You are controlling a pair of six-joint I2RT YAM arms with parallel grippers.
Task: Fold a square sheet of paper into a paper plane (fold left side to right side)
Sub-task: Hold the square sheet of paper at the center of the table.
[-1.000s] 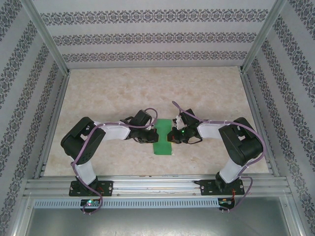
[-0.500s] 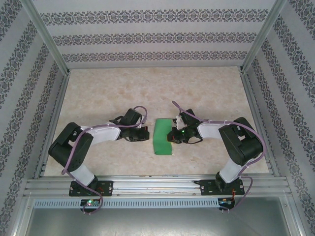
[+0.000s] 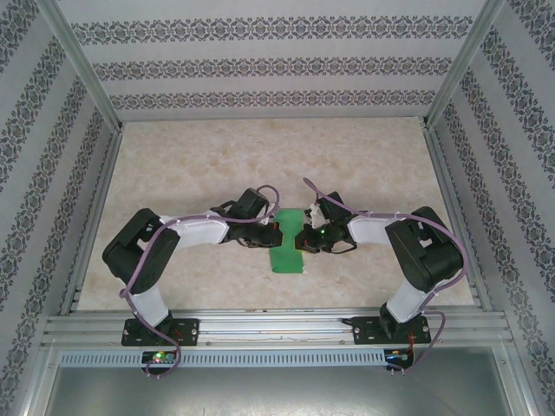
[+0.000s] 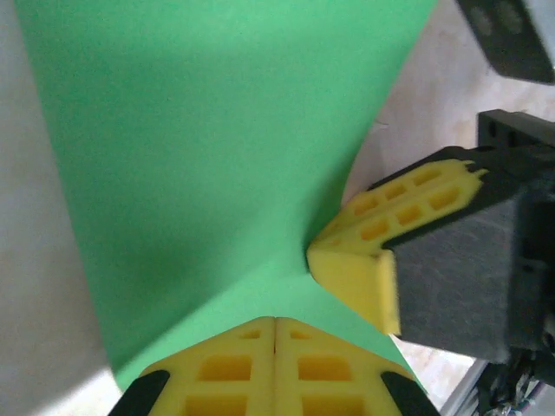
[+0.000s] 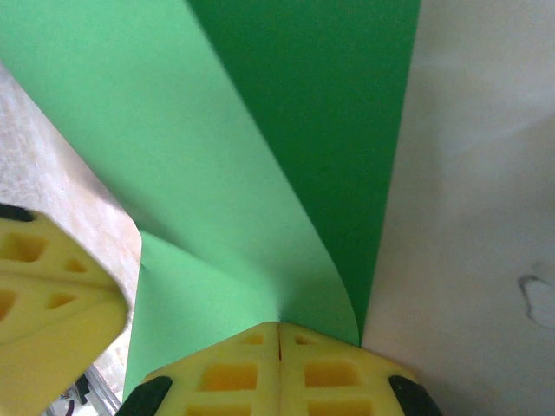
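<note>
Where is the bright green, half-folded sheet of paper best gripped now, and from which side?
Probably at its right long edge, coming in low from the right. The bright green sheet of paper is thin and lies on the table, so only an edge gives purchase, and there its upper layer curls upward. The right gripper is shut on that spot.

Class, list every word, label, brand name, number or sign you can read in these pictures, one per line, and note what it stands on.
There are none to read. The bright green sheet of paper is plain wherever it shows, the yellow gripper fingers carry no marking, and the wall bands are ornamental pattern, not lettering.
</note>
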